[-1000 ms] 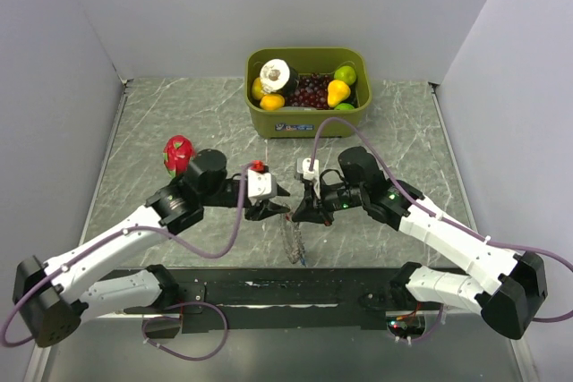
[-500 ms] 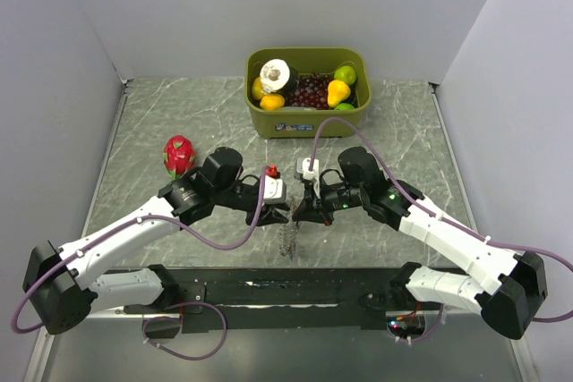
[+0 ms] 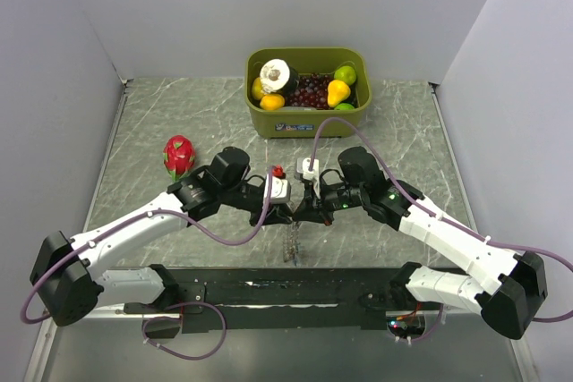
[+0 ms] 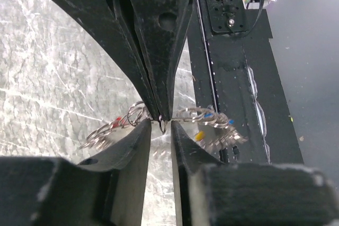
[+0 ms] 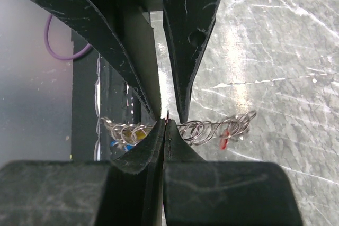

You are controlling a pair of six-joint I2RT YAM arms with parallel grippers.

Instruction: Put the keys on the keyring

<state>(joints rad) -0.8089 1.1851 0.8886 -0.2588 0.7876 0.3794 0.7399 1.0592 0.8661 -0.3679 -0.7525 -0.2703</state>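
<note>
The keyring (image 3: 291,241) is a thin metal loop strung with several small rings and hangs between the two grippers above the table. My right gripper (image 3: 300,213) is shut on its wire; the right wrist view shows my right gripper (image 5: 163,124) pinching the keyring (image 5: 212,128). My left gripper (image 3: 285,212) faces it tip to tip. In the left wrist view my left gripper (image 4: 161,128) stands narrowly open, straddling the keyring (image 4: 196,114) without pinching it. Tiny keys hang from the rings: a red key (image 5: 225,136), a yellow key (image 4: 200,135), a blue key (image 4: 210,115).
A green bin (image 3: 309,118) full of toy fruit stands at the back centre. A red dragon fruit (image 3: 178,155) lies at the left of the marble table. A black rail (image 3: 295,289) runs along the near edge, below the hanging ring.
My left arm has lowered and turned a little beside the right gripper, its fingertips straddling the keyring there. The right gripper has held still with the keyring.
</note>
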